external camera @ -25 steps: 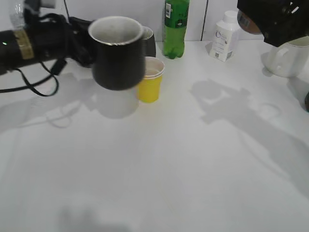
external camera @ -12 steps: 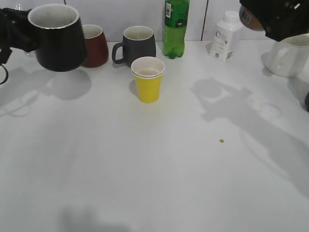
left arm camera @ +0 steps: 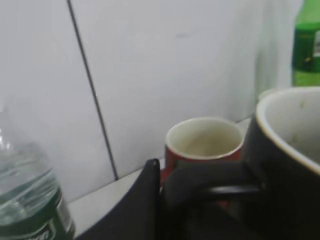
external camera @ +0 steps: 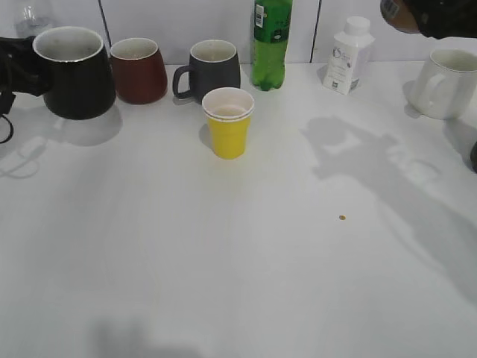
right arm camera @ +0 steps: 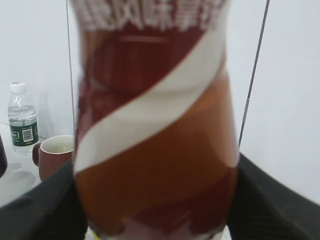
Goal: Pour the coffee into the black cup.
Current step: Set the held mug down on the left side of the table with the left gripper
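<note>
The black cup [external camera: 73, 73] stands or hangs low at the far left of the table, next to the maroon mug [external camera: 139, 69]. My left gripper [external camera: 16, 67] is shut on the cup's handle [left arm camera: 215, 185]; the cup's white inside shows in the left wrist view [left arm camera: 295, 125]. My right gripper [external camera: 436, 16] is at the top right edge, shut on the coffee bottle [right arm camera: 155, 130], whose brown-and-white swirl label fills the right wrist view. Only the bottle's end [external camera: 395, 13] shows in the exterior view.
A dark grey mug [external camera: 212, 68], a yellow paper cup [external camera: 228, 121], a green soda bottle [external camera: 271, 41], a small white bottle [external camera: 349, 56] and a white mug [external camera: 449, 82] stand along the back. A water bottle [left arm camera: 25, 195] stands at the far left. A small drop of coffee lies mid-table.
My left gripper has carried the black cup from the middle to the far left and lowered it beside the maroon mug. My right gripper with the bottle has risen toward the top edge.
</note>
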Tool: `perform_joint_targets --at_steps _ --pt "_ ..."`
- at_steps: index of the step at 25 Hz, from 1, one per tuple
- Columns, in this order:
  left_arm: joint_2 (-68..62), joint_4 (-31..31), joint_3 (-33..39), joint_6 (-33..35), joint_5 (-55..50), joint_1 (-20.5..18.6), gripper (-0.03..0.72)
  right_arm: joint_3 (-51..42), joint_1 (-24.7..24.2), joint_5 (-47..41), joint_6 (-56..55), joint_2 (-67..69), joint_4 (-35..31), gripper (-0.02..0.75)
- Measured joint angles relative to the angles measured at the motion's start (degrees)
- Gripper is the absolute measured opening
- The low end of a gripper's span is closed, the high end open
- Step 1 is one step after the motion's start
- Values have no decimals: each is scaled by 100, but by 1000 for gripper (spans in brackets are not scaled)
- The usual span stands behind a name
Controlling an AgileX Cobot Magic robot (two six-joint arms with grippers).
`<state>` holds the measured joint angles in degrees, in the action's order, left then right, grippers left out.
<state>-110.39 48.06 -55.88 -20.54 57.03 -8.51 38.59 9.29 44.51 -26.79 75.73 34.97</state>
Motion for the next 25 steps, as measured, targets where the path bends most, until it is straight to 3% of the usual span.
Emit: perform_joint_targets --at_steps 13,25 --pt "-887 -1028 0 578 185 -5 42 0 0 -6 0 0 0 538" --pt "-1249 -1233 0 631 311 -5 42 0 0 -6 0 0 0 538"
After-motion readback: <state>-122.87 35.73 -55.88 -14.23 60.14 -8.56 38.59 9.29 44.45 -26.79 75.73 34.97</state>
